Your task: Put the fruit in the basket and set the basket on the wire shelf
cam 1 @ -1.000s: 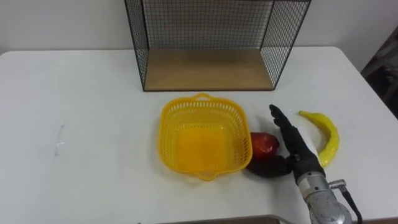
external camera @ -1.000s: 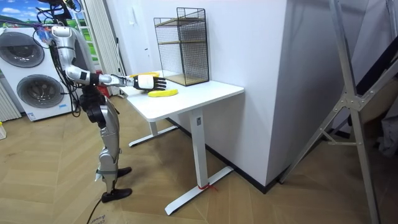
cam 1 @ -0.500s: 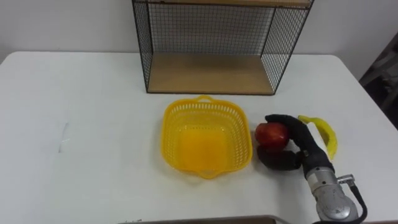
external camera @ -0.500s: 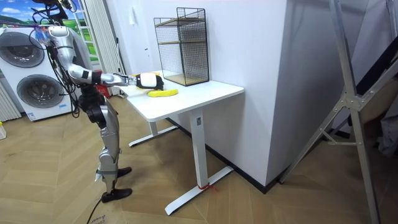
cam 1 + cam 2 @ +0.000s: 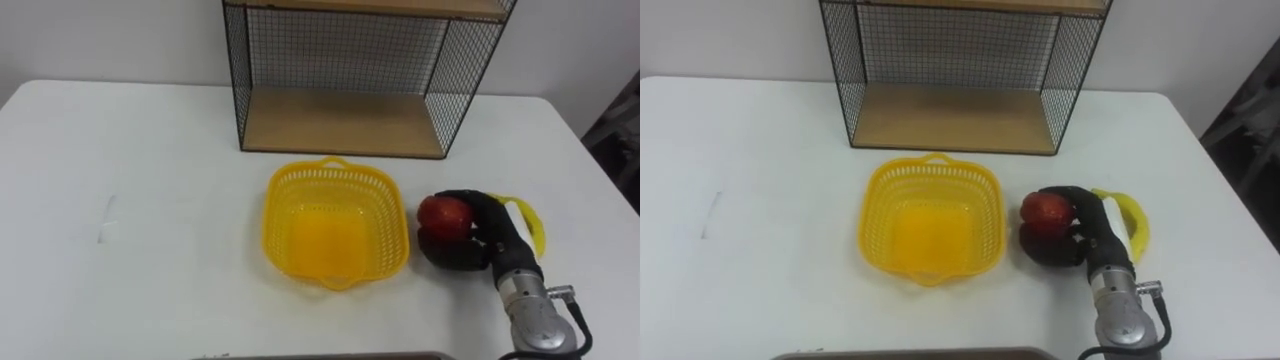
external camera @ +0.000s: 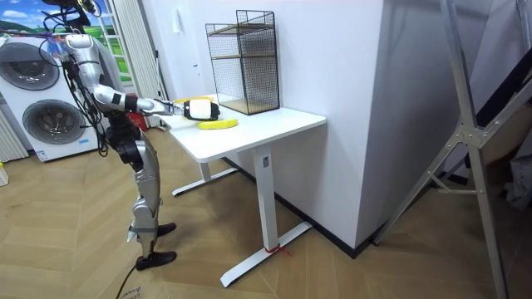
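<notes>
A red apple (image 5: 444, 215) sits just right of the yellow plastic basket (image 5: 335, 222) on the white table (image 5: 150, 200). My right hand (image 5: 478, 236) is curled round the apple, fingers over its top and thumb under its near side; the same hand (image 5: 1080, 235) and apple (image 5: 1044, 209) appear in the right eye view. A yellow banana (image 5: 530, 222) lies on the table behind the hand, partly hidden by it. The basket holds nothing. The wire shelf (image 5: 345, 75) with a wooden floor stands at the back of the table. In the room view my right hand (image 6: 199, 109) reaches over the table beside the banana (image 6: 218, 124).
The table's right edge (image 5: 600, 170) runs close to the banana. In the room view I stand at the table's long front side, with washing machines (image 6: 41, 100) behind me. A faint mark (image 5: 105, 215) lies on the table's left part.
My right hand went from straight fingers beside the apple to fingers curled round it. The eye views have shifted slightly, showing more of the shelf.
</notes>
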